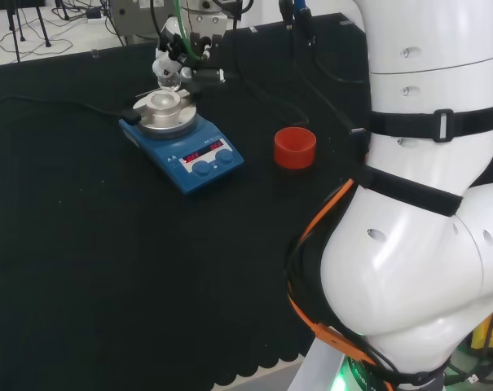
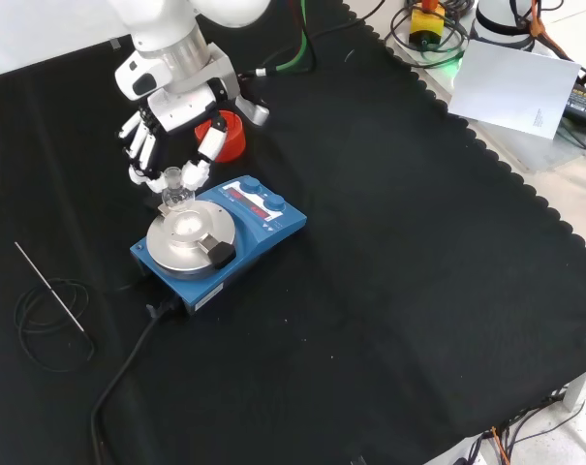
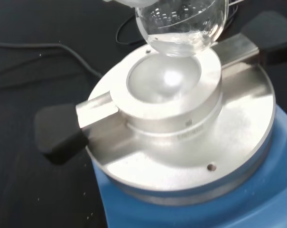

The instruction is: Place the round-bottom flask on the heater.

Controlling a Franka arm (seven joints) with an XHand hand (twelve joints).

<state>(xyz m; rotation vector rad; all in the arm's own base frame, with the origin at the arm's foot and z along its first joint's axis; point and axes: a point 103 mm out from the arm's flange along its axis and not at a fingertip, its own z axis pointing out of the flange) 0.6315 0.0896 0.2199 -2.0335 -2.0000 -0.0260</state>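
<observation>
Just above the blue heater [image 2: 236, 235] with its round silver metal top, the black and white hand [image 2: 167, 131] held the clear glass round-bottom flask [image 3: 181, 26] by its neck, fingers [image 2: 140, 147] and thumb [image 2: 198, 174] curled in around it. From the front, the flask's neck [image 2: 176, 184] stood nearly upright between the fingertips, at the far rim of the silver plate. The wrist camera looked down past the flask's round belly, which hung over the bowl-shaped hollow of the raised metal block [image 3: 169, 102] in the plate's centre; whether glass and metal were touching, I could not tell. Two flat metal arms with black grips [image 3: 58, 133] ran out from that block to opposite sides of the plate.

Seen from behind the arm, the heater [image 1: 185, 147] sat on the black cloth [image 1: 83, 269] towards its far edge, its two blue knobs [image 1: 213, 163] facing the near side, with the hand [image 1: 171, 61] poised at its far end. A red ribbed ring stand [image 1: 295, 147] rested on the cloth to the heater's right in that view, apart from it. In the front view a thin metal rod [image 2: 50, 286] lay across a coil of black cable [image 2: 36, 329] near the cloth's left edge, well away from the heater.
</observation>
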